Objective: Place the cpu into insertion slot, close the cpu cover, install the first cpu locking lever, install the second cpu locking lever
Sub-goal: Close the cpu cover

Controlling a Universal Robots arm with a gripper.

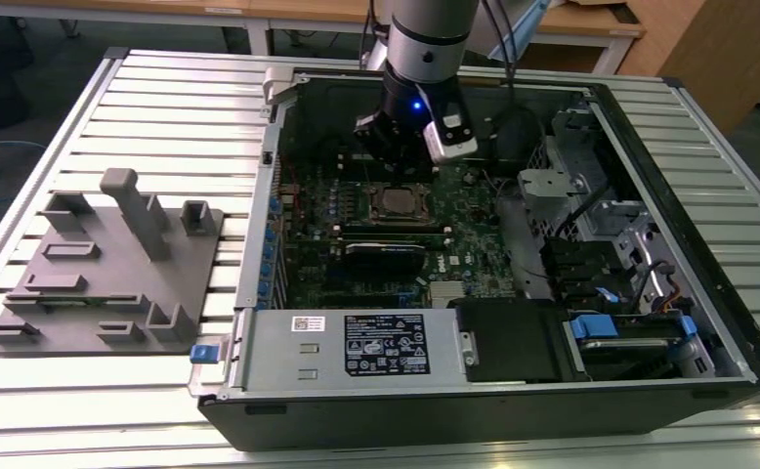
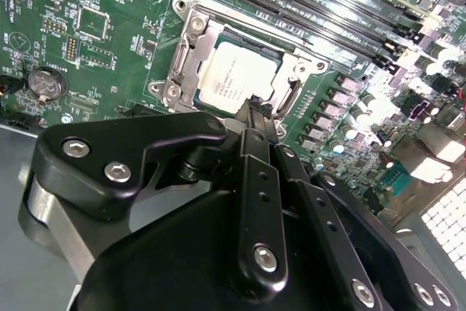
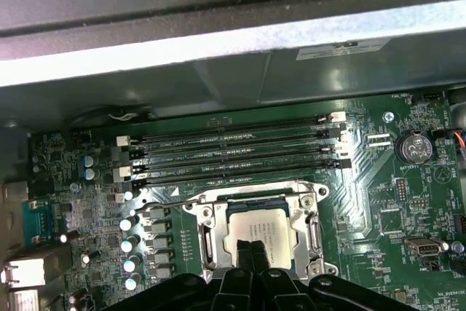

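The cpu (image 2: pixel 234 78) is seen lying flat, right below the pincer (image 2: pixel 255 105). The pincer is squeezed shut, and nothing is held.

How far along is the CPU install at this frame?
Done: the cpu sits in the insertion slot, with the cpu cover lying flat around it. In hand: nothing visible; the gripper, fingers together, is at the socket's edge. Left: the locking levers beside the cover; whether either is latched cannot be told.
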